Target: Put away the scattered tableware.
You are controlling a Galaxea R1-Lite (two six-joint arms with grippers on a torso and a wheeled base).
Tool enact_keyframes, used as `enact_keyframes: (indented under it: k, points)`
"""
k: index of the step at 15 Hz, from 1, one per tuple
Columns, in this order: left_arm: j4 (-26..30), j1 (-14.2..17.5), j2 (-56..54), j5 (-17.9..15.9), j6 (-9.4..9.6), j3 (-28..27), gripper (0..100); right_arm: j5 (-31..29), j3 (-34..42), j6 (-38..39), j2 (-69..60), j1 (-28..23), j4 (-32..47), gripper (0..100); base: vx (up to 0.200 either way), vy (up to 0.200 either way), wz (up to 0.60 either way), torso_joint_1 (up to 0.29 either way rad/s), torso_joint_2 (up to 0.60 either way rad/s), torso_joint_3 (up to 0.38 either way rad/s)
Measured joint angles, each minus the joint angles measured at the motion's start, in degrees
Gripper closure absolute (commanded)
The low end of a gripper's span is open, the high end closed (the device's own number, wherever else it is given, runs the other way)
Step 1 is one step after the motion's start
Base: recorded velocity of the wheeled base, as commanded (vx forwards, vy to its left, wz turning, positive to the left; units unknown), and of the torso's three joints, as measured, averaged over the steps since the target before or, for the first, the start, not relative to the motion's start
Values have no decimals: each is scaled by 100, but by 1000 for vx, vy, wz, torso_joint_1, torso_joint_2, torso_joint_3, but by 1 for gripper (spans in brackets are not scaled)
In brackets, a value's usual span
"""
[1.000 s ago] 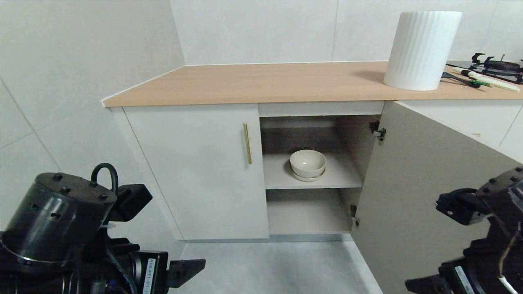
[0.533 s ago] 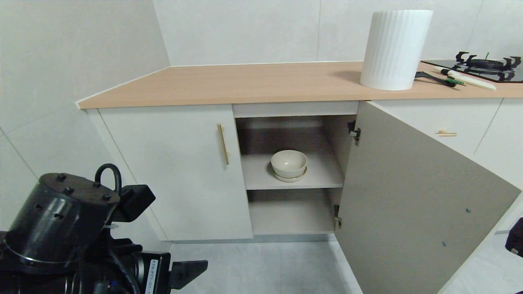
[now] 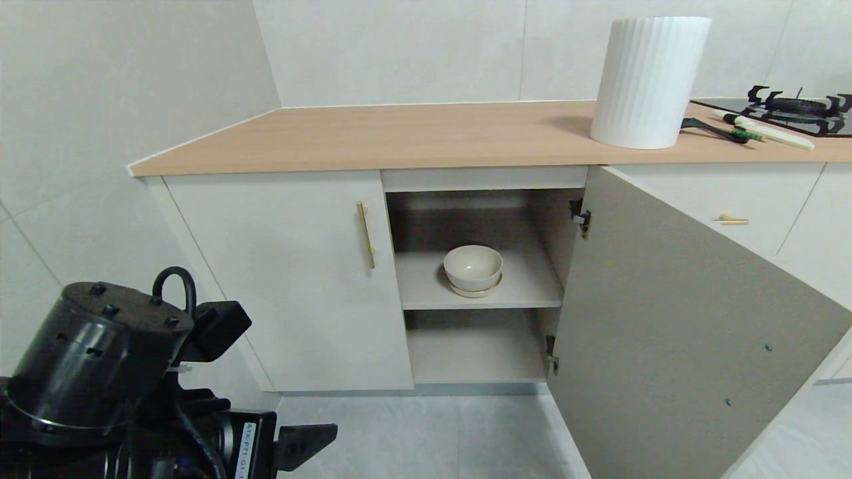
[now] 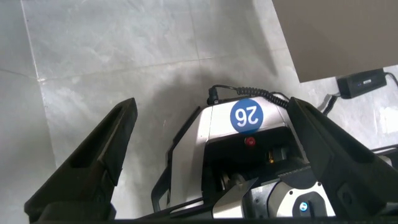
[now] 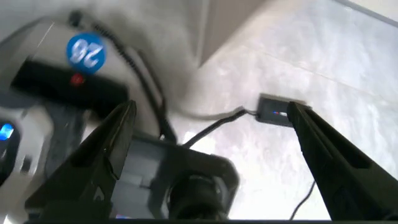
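Two pieces of tableware look to be put away. A round cream ceramic bowl (image 3: 472,266) sits on a small matching plate (image 3: 474,291), near the middle of the upper shelf (image 3: 532,287) in the white base cabinet. From where I stand, that part of the job seems done.

The grey cabinet door (image 3: 665,313) on the right hangs wide open. Its white neighbour door (image 3: 279,279), with a slim brass handle (image 3: 365,234), is shut. The lower shelf (image 3: 476,349) holds nothing I can make out.

Up on the wooden countertop (image 3: 399,136), a tall white ribbed cylinder (image 3: 649,80) stands close to the front edge, towards the right end. Just beside it lie a black utensil (image 3: 713,128) and a long pale utensil with a green band (image 3: 772,130), next to the black gas hob (image 3: 795,106). If those count as scattered tableware, they are what is left, and the open door probably needs closing too.

Neither arm is near any of this. The left gripper (image 4: 212,104) points down at the grey floor tiles (image 4: 124,50) with its jaws spread wide and nothing between them. The right gripper (image 5: 211,107) is likewise low over the floor, jaws wide apart and empty.
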Motion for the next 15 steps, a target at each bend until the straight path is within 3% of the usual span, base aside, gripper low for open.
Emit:
enact_keyframes:
  k: [6,8,12,15]
  points:
    - [1,5,35,-5,-2,6,0,239,-52,-1469,17,-2431,-588,0,0,0,0,0,0,0]
    - [0,0,41,-6,0,9,0,280,-50,-1647,116,-2972,-842,0,0,0,0,0,0,0]
    - [0,2,41,-2,-2,9,0,324,2,-1680,522,-3627,-1352,0,0,0,0,0,0,0]
    - [0,5,41,0,-2,9,0,709,51,-1660,926,-3960,-1853,0,0,0,0,0,0,0]
